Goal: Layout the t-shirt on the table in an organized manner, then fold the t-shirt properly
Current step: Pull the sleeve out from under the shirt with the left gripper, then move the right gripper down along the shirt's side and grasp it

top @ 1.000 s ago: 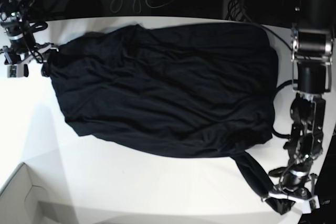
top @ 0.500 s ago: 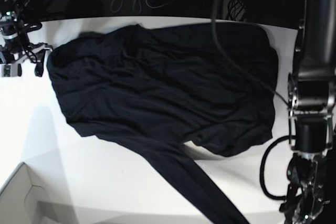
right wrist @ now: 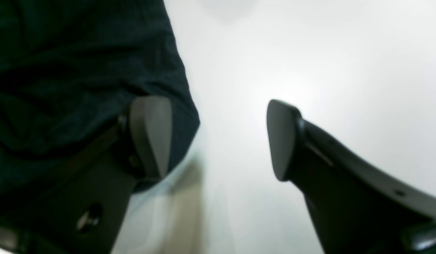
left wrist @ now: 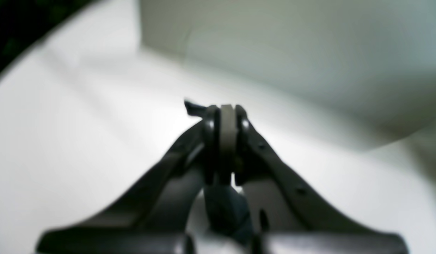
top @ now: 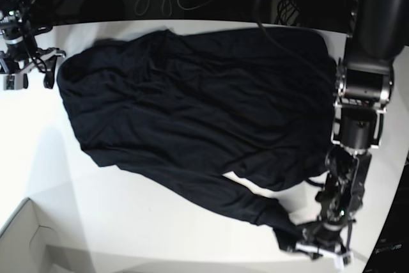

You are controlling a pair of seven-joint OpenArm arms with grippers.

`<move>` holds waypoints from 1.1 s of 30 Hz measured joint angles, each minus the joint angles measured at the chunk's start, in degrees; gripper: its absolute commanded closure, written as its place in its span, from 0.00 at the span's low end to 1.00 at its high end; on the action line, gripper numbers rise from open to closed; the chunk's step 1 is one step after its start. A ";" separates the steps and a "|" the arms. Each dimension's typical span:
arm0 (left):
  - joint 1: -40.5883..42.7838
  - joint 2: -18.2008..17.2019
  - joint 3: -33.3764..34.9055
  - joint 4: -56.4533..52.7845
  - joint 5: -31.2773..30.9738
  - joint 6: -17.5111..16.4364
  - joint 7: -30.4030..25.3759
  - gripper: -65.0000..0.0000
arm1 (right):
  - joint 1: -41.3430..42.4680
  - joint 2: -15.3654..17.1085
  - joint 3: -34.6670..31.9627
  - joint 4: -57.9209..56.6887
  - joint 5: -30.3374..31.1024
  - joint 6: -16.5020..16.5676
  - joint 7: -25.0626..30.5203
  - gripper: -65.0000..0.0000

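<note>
Since prev frame sleeve dragged back in toward shirt [top: 198, 113] body by left gripper [top: 319, 247], jaws pinched on fabric at table [top: 128, 222] front edge, right gripper [top: 29, 75] spread, empty by far hem, so layout prob unfinished.

T-shirt [top: 192, 107] looking like soft matt black cloth, wrinkling all over, giving no shine. Bench [top: 128, 222] showing smooth white top, slightly glossy, catching soft glare. Left hand [left wrist: 226, 116] showing dark matt plastic fingers with smooth grey pads. Right hand [right wrist: 218, 137] showing same dark matt plastic, grey pads [right wrist: 151, 134] looking smooth. Box corner [top: 22, 241] appearing matt white, cardboard-like.
</note>
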 measured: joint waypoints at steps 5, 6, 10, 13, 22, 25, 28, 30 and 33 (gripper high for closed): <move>4.26 -2.62 -4.17 -2.82 -0.46 -0.04 -0.98 0.75 | 0.35 2.64 -0.50 0.44 -0.02 0.00 0.11 0.34; 5.57 -2.64 -5.84 -2.34 -0.46 0.09 -1.07 0.66 | 1.09 3.04 -1.46 0.42 -0.24 -0.02 -0.15 0.34; 11.87 -2.14 -10.62 1.92 0.02 0.04 0.09 0.45 | 3.91 6.27 -7.32 0.20 0.15 0.00 -2.08 0.34; 16.90 -3.56 -13.27 8.39 -0.46 -0.07 0.44 0.41 | 7.96 9.01 -12.96 -1.25 0.09 0.07 -7.17 0.34; 37.90 -3.41 -18.43 32.20 -0.66 0.59 0.11 0.41 | 27.21 12.11 -25.70 -21.90 0.24 -0.11 -10.12 0.35; 42.36 -1.99 -18.40 33.33 -0.66 0.39 0.31 0.41 | 32.41 12.41 -29.29 -29.44 -0.44 -0.35 -10.58 0.35; 44.92 -0.22 -18.23 33.64 -0.39 0.07 -0.26 0.41 | 37.31 11.82 -31.76 -35.74 0.28 -0.26 -9.77 0.35; 46.53 0.02 -18.18 33.59 -0.17 -0.24 -0.02 0.41 | 39.98 11.98 -32.96 -39.58 0.22 -0.20 -9.66 0.34; 48.24 -0.31 -18.34 33.51 -0.17 0.13 -0.02 0.41 | 42.42 12.50 -35.52 -45.03 -0.20 -0.22 -6.67 0.34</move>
